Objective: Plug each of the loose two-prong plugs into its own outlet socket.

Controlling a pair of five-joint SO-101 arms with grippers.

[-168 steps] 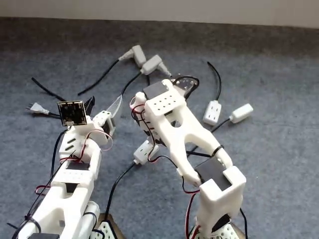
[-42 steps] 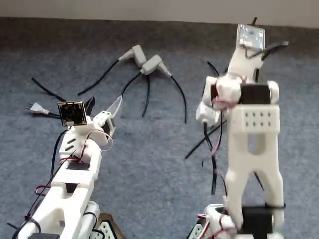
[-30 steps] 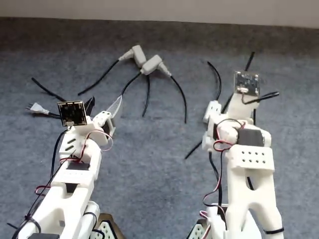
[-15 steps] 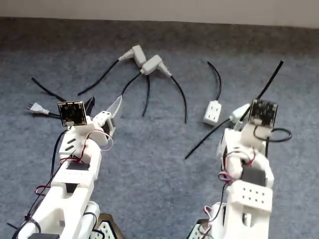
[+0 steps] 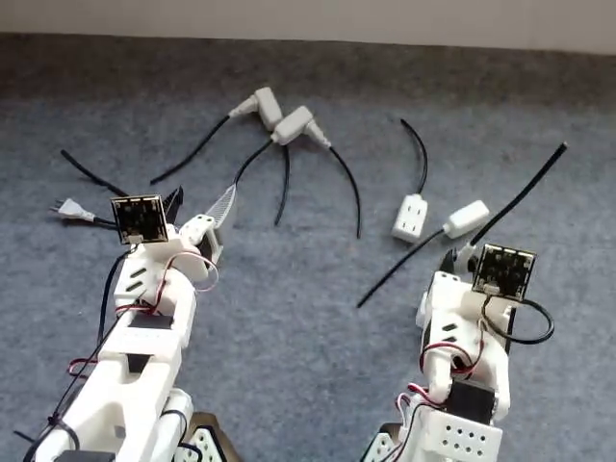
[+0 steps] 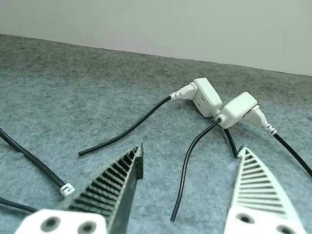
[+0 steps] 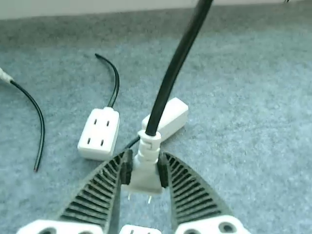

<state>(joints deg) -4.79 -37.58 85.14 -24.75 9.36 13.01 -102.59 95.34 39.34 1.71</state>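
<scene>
**Pulled back with the two-prong plug (image 7: 145, 180)**

Since the earlier frames our right gripper (image 7: 145, 157) has drawn back to the high view's lower right, clamped on the plug. Its prongs point toward the wrist, and the cord (image 7: 175, 63) runs ahead. The outlet socket (image 5: 411, 218) lies just up-left. Our left gripper (image 6: 191, 151), wide open, sits farther off. No readable print.

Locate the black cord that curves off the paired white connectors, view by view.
High view: cord arcs from the paired white connectors, ending beside the outlet block.
Left wrist view: cord runs off the nearer connector toward the camera.
Right wrist view: cord curves alongside the outlet block, apart from it.
Shared landmark: the white collar at its connector end.
</scene>
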